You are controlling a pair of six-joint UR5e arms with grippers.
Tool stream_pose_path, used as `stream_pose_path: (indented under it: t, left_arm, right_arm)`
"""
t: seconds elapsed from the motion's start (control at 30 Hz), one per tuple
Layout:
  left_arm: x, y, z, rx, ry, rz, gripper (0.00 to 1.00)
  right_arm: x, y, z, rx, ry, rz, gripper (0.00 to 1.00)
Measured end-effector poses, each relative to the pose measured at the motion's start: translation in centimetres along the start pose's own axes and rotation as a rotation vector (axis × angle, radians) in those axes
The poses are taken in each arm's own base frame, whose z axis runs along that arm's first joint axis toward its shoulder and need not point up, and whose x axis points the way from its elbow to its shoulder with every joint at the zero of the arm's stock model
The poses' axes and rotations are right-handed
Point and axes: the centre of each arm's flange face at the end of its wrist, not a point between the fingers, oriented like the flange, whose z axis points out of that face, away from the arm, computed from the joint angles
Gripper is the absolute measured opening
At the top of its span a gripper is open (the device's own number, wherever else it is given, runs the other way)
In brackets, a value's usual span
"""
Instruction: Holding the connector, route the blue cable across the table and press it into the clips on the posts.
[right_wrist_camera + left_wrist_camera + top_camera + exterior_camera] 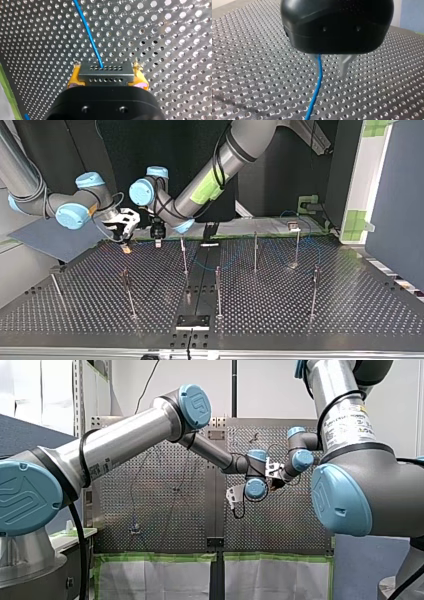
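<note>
- Our right jaws are clamped on the connector [105,73], held between yellow pads [73,78] well above the tabletop [162,37]
- The blue cable [90,37] runs straight ahead from it, long axis pointing away
- Our left jaws stand narrowly apart, with the cable against one of the metal fingers [345,65]
- The nearest post [184,255] stands beside our left arm, likely the nearer one
- The right arm's label [350,422] is unreadable

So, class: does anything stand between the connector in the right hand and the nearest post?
Nothing visible. In the top view only bare table lies between the right hand, shut on the connector, and the nearest post. The left hand is beside it, off that line.
</note>
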Motion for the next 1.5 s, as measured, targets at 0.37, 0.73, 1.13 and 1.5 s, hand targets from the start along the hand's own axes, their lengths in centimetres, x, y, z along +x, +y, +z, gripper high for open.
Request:
stream_pose_path:
  t: [0.37,0.73,1.13,1.5]
  left_arm:
    - [-1.2,0.2,0.5,-0.03,-0.005,0.001,0.0]
    - [-5.6,-1.4,-0.8,-0.04,-0.004,-0.018,0.0]
    - [-13.9,-2.3,-3.4,-0.104,-0.069,-0.056,0.0]
    - [-16.7,-3.5,-5.2,-0.092,-0.092,-0.078,0.0]
  right_arm:
    - [0.3,-0.2,-0.1,0.007,0.002,-0.005,0.0]
    - [6.0,-1.0,-2.4,0.025,0.098,-0.019,0.0]
    - [9.3,-2.1,-4.5,0.036,0.133,-0.031,0.0]
    - [13.6,-3.3,-7.2,0.052,0.184,-0.042,0.0]
